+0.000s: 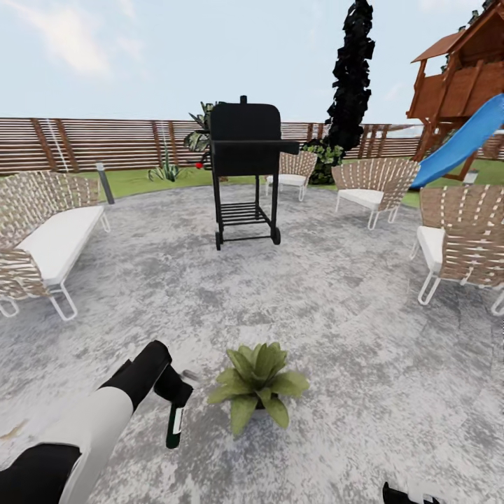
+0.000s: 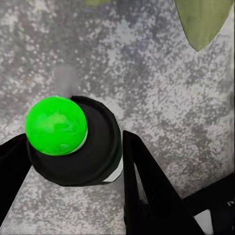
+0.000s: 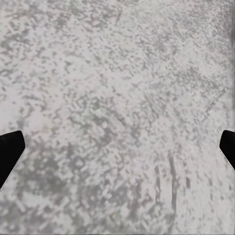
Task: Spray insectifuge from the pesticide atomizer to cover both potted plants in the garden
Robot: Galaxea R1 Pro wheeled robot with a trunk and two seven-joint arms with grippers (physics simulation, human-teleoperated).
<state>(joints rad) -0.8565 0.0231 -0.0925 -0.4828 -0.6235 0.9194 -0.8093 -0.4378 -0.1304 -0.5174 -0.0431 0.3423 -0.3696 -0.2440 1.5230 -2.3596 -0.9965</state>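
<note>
My left gripper (image 1: 176,397) is shut on the pesticide atomizer (image 1: 173,423), a slim black cylinder with a white label that hangs down over the patio. It is held just left of a potted plant (image 1: 257,383), a low rosette of pointed green leaves. In the left wrist view the atomizer (image 2: 73,147) sits between the two black fingers (image 2: 147,186), and its tip (image 2: 55,125) glows bright green. A faint grey puff (image 2: 66,81) hangs beyond the tip, and a leaf (image 2: 200,19) reaches in nearby. The right gripper (image 3: 117,147) stands open over bare paving.
A black grill (image 1: 245,168) stands mid-patio. A white-cushioned bench (image 1: 49,241) is at the left and woven chairs (image 1: 458,241) at the right and back. Beyond them are lawn, a slatted fence (image 1: 91,143), a spiky plant (image 1: 166,170) and a playhouse with a blue slide (image 1: 462,140).
</note>
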